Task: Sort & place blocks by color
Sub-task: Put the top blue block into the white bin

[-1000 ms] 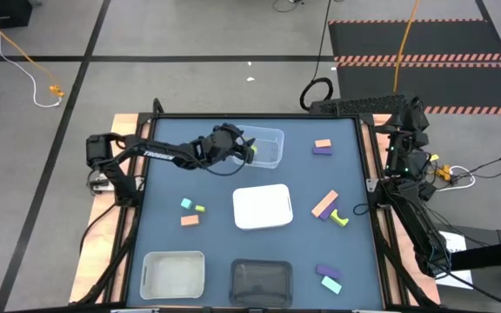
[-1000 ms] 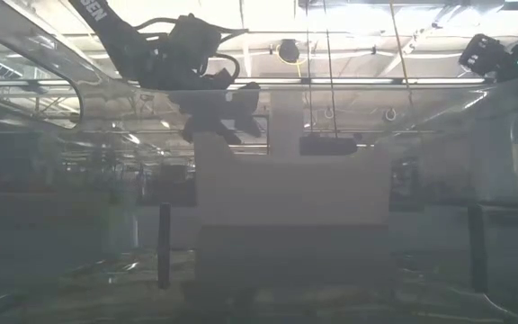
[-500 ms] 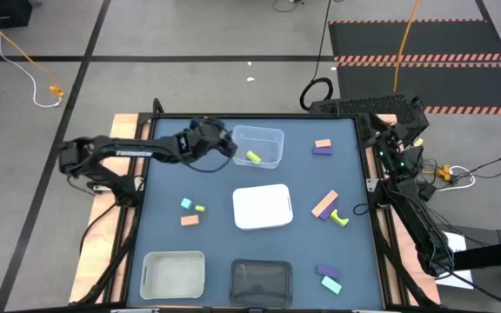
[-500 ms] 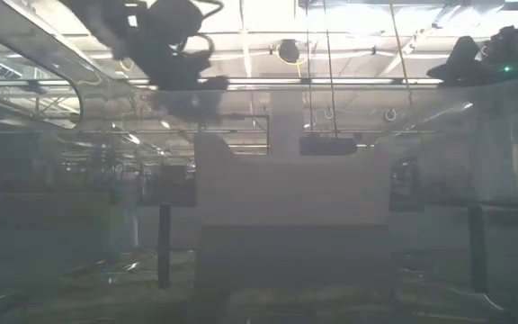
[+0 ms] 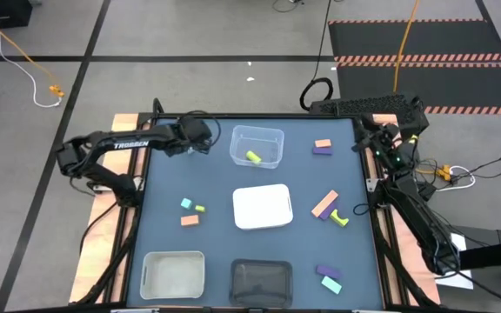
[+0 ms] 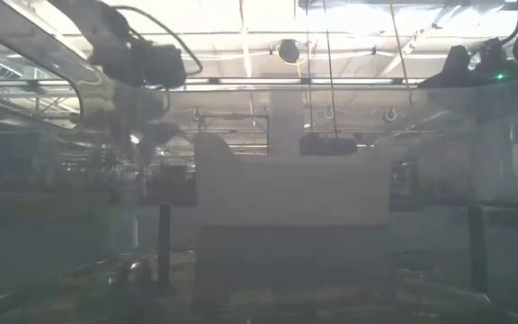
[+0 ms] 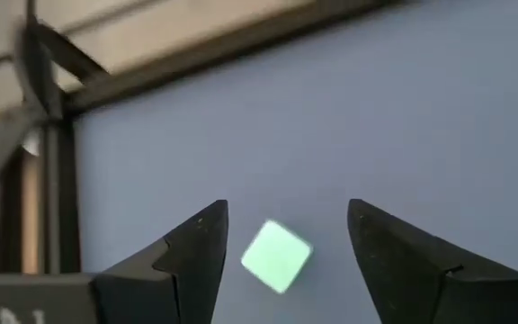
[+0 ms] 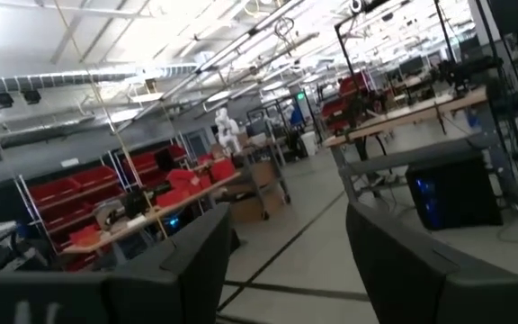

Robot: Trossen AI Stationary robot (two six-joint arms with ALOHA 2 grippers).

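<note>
My left gripper [image 5: 200, 139] hangs open over the table's far left part, left of the clear tray [image 5: 236, 148]. One yellow-green block [image 5: 252, 156] lies in that tray. In the left wrist view my open left gripper [image 7: 288, 207] frames a pale teal block [image 7: 277, 256] lying on the mat, apart from both fingers. Teal [image 5: 186, 203], yellow-green [image 5: 199, 209] and salmon [image 5: 190, 220] blocks lie at mid-left. A salmon block [image 5: 323, 143] sits beside a purple block [image 5: 322, 150] at far right. My right gripper [image 8: 286, 270] waits open and raised by the far right corner [image 5: 381, 139].
A white tray [image 5: 263, 206] sits mid-table, with another white tray [image 5: 174, 274] and a black tray [image 5: 262, 280] along the near edge. A salmon bar [image 5: 324, 204], purple [image 5: 328, 215] and yellow-green [image 5: 340, 218] blocks lie at right. Purple [image 5: 327, 272] and teal [image 5: 330, 283] blocks lie near right.
My left gripper let go of the yellow-green block over the clear tray, where it now lies. The gripper then drew back toward the table's left edge. My right arm shifted a little by the far right corner.
</note>
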